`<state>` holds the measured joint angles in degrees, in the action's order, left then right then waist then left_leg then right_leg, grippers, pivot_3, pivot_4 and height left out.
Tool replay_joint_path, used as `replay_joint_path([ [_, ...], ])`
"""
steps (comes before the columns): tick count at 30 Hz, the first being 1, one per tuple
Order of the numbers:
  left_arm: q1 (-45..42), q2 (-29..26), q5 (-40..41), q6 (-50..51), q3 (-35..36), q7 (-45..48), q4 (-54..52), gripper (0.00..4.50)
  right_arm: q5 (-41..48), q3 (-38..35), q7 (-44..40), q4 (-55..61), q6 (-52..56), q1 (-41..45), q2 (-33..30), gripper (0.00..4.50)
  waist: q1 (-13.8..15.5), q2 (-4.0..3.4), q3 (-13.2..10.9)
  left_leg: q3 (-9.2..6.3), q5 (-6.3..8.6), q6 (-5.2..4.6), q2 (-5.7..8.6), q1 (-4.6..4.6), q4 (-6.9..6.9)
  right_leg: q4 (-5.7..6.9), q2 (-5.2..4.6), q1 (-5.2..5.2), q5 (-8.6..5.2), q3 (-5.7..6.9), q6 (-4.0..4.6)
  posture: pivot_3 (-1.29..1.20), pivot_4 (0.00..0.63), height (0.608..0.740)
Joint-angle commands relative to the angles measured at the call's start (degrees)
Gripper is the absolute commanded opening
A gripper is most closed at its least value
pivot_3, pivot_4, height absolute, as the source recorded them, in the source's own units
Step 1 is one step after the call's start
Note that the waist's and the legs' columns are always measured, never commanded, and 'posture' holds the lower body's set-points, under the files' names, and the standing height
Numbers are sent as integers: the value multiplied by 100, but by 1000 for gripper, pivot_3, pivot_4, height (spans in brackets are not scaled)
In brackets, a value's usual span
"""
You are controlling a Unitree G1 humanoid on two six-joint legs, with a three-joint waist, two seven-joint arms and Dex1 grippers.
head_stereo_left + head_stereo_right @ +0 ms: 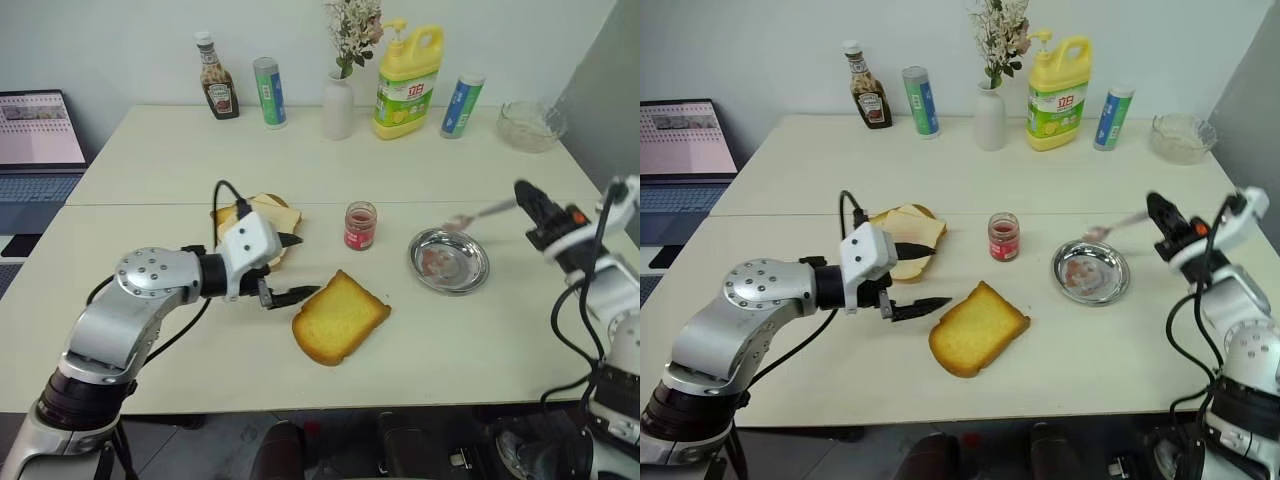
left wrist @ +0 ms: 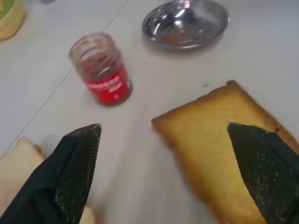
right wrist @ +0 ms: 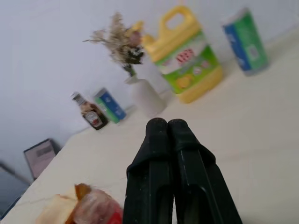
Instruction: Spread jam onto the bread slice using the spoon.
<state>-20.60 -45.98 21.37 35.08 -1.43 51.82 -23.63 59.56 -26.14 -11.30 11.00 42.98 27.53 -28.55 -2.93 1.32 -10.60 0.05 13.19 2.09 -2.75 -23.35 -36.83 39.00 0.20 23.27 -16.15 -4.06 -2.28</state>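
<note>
Fingers: left [image 1: 296, 268] spread, right [image 3: 168, 126] pinching spoon [image 1: 480, 213] | cream table [image 1: 450, 340] (white wall [image 1: 120, 40] behind)

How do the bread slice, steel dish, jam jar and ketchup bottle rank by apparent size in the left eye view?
1. Bread slice, largest.
2. Steel dish, a little smaller.
3. Ketchup bottle.
4. Jam jar, smallest.
The bottle stands farthest from the camera, so it likely looks smaller than it really is.
</note>
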Motion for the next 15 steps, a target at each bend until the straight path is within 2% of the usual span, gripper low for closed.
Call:
replay_joint_path([
  [1,-7,-11,-50,18,264,-250,-50,4500,-286,586,-248,98,-29,575,-44,27,0,0,0,0,0,0,0,-1,0,-1,0,0,0,0,0,0,150,740],
  [8,46,123,-2,115,322,-579,-97,4500,-1633,1916,-1013,-598,-580,1538,48,27,5,0,0,0,0,0,3,-17,-2,-7,-5,10,14,2,23,0,150,740],
  [15,2,178,-7,104,259,-692,-93,4500,-2368,2364,-1609,-1081,-1013,1835,261,27,27,0,0,-8,0,1,3,-49,-8,-5,-7,36,18,11,27,0,150,740],
])
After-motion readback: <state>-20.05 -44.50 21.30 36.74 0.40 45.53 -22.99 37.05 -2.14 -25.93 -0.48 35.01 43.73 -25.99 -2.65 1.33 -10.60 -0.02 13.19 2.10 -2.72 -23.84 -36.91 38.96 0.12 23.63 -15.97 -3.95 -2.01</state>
